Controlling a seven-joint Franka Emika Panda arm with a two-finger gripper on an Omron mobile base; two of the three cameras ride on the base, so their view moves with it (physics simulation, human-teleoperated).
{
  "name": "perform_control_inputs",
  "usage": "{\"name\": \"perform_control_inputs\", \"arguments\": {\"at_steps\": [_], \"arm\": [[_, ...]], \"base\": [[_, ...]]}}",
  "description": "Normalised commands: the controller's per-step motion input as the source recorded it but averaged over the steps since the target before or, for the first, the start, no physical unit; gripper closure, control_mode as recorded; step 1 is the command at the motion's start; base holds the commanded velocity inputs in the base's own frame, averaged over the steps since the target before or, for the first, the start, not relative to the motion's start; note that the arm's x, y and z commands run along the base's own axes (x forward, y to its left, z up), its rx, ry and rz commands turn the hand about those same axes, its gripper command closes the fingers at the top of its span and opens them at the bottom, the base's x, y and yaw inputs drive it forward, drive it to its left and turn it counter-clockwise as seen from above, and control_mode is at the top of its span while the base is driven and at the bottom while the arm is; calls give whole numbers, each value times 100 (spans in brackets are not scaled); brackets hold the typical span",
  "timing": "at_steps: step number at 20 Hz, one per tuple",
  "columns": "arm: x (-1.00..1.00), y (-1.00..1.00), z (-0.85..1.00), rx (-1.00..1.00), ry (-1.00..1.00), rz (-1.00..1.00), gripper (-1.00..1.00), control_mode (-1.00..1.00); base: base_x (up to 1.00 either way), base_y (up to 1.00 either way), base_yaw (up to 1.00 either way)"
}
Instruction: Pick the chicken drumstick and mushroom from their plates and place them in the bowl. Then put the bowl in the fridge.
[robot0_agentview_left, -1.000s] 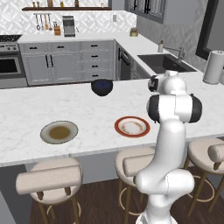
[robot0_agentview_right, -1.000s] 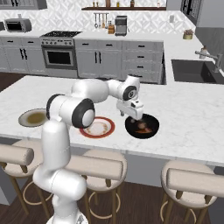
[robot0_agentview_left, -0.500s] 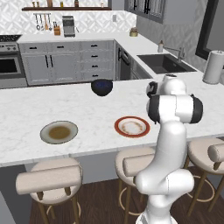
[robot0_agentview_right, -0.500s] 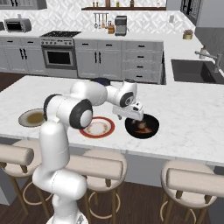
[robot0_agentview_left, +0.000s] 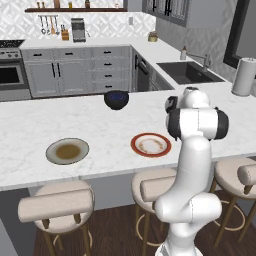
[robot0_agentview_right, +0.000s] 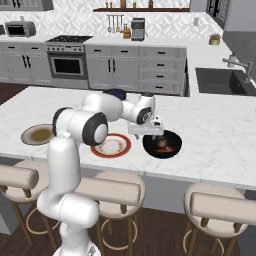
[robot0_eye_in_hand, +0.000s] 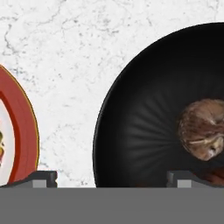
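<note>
**While hanging wide open over the bowl's rim, the gripper is lining up a grasp**

Since both plates are looking bare – the red-rimmed plate (robot0_agentview_right: 111, 146) and the grey-olive plate (robot0_agentview_right: 37, 134) – the black bowl (robot0_agentview_right: 172, 151) probably needs gripping next. It is holding the mushroom (robot0_eye_in_hand: 203, 129) and orange-brown food, likely the chicken drumstick (robot0_agentview_right: 163, 145). The gripper (robot0_agentview_right: 150, 134) is pointing straight down, forearm stretching low across the counter. Descending vertically should be putting one finger inside the rim – clear of the mushroom – and one outside.

no readable text anywhere
</note>
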Motion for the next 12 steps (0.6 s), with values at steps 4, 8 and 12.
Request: {"name": "perform_control_inputs", "arguments": {"at_steps": [4,8,12], "arm": [[0,15,-30,-2,-5,13,-100,-100],[0,0,-23,0,-8,4,-100,-100],[0,0,-29,-1,-9,0,-100,-100]], "base": [[0,0,0],[0,0,0],[0,0,0]]}}
